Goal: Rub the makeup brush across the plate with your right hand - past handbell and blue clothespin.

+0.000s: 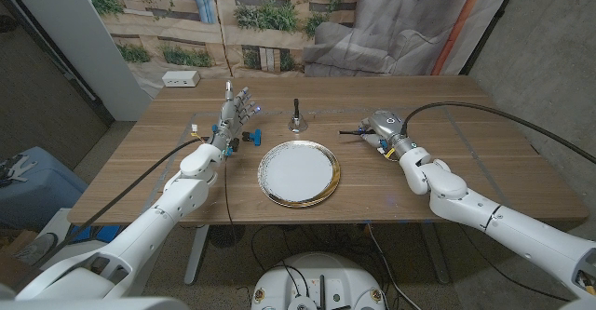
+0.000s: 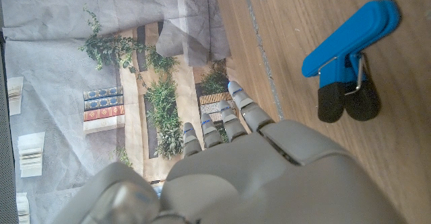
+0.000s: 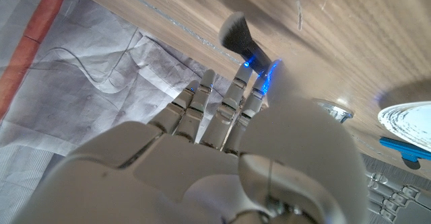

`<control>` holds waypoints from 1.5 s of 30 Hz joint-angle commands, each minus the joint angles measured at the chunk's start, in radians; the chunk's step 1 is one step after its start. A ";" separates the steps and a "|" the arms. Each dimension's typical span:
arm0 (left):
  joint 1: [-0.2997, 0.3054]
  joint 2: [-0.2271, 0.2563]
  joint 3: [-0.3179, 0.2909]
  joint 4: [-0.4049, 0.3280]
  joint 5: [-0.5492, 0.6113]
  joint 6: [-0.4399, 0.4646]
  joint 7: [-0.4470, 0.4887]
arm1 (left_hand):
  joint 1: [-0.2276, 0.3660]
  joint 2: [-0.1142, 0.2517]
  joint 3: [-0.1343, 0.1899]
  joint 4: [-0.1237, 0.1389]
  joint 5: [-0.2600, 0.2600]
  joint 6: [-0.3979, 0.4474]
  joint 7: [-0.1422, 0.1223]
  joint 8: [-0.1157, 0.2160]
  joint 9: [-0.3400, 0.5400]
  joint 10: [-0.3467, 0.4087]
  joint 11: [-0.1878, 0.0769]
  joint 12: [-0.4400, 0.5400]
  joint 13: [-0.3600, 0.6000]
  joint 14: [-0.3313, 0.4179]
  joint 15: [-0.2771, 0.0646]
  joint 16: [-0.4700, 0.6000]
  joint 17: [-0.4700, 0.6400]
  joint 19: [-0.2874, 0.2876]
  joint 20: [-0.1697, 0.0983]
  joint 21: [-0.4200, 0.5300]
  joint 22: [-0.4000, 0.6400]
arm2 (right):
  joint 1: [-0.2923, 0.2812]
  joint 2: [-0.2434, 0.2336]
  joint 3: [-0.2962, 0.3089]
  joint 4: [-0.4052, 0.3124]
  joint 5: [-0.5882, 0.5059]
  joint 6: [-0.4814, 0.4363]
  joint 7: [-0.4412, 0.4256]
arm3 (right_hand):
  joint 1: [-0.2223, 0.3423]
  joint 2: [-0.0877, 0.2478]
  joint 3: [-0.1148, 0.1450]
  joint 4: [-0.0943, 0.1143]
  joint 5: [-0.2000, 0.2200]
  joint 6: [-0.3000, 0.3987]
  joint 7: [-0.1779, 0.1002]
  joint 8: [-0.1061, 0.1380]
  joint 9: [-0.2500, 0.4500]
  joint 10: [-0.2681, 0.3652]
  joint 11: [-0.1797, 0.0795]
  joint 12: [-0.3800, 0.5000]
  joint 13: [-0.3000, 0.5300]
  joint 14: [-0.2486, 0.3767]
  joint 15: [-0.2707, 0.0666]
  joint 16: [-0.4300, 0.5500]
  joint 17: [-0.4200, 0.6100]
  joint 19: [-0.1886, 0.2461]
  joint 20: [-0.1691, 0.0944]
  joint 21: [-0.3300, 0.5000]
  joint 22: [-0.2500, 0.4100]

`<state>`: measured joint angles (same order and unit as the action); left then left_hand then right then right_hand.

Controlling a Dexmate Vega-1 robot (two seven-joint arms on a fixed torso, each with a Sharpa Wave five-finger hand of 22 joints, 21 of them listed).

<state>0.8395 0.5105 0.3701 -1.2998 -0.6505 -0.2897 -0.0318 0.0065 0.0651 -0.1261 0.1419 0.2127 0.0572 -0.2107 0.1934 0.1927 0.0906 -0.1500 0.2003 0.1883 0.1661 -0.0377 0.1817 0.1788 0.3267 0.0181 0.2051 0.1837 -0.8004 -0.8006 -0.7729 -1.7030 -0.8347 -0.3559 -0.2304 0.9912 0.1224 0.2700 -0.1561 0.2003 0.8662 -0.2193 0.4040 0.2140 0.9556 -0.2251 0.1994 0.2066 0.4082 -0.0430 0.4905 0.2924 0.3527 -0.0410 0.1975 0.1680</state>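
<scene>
The right hand (image 1: 385,129) sits on the wooden table to the right of the round white plate with a gold rim (image 1: 299,173), its back turned up toward the head camera. In the right wrist view its fingers (image 3: 202,109) hold the makeup brush with a black handle and a dark, white-tipped bristle head (image 3: 237,34), which sticks out just beyond the fingertips. Those fingers already grip the handle.

From the head view the brush (image 1: 352,133) pokes out of the hand on the side facing the plate, its long axis running roughly across the table, pointing toward the plate. The plate lies close by in that same direction, so the right hand is plainly the nearer one for the rubbing stroke, which I judge has not begun.

Beyond the plate stands the small metal handbell with a black handle (image 1: 296,122), and to the plate's left lies the blue plastic clothespin (image 1: 247,141). The left hand (image 1: 233,114) stands just beside that clothespin, fingers apart and upward, holding nothing.

The tabletop (image 1: 466,152) is brown wood grain. Behind it hang a printed backdrop of plants and shelves and grey cloth.
</scene>
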 commanded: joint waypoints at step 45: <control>0.000 0.000 0.000 0.000 0.000 0.000 0.000 | -0.001 0.015 -0.002 0.007 0.003 -0.001 -0.010 0.004 0.002 0.003 -0.008 0.007 0.003 0.007 -0.014 0.003 0.002 0.007 0.000 0.004 0.005 | -0.038 -0.021 -0.008 -0.074 -0.068 -0.027 0.110 | 0.001 -0.065 -0.019 -0.011 -0.004 -0.078 -0.003 -0.023 0.004 -0.091 0.005 -0.012 0.004 -0.027 -0.141 -0.004 0.010 0.006 0.022 -0.003 0.003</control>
<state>0.8394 0.5108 0.3700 -1.3004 -0.6504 -0.2898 -0.0317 0.0066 0.0651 -0.1261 0.1419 0.2127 0.0572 -0.2107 0.1934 0.1927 0.0906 -0.1500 0.2003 0.1883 0.1661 -0.0377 0.1817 0.1788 0.3267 0.0181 0.2051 0.1837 -0.8296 -0.8223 -0.7894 -1.7604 -0.8957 -0.3733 -0.1394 0.9955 0.0681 0.2588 -0.1673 0.2007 0.7961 -0.2214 0.3843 0.2183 0.8750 -0.2199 0.1884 0.2068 0.3894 -0.0429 0.4905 0.2997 0.3573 -0.0274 0.1974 0.1679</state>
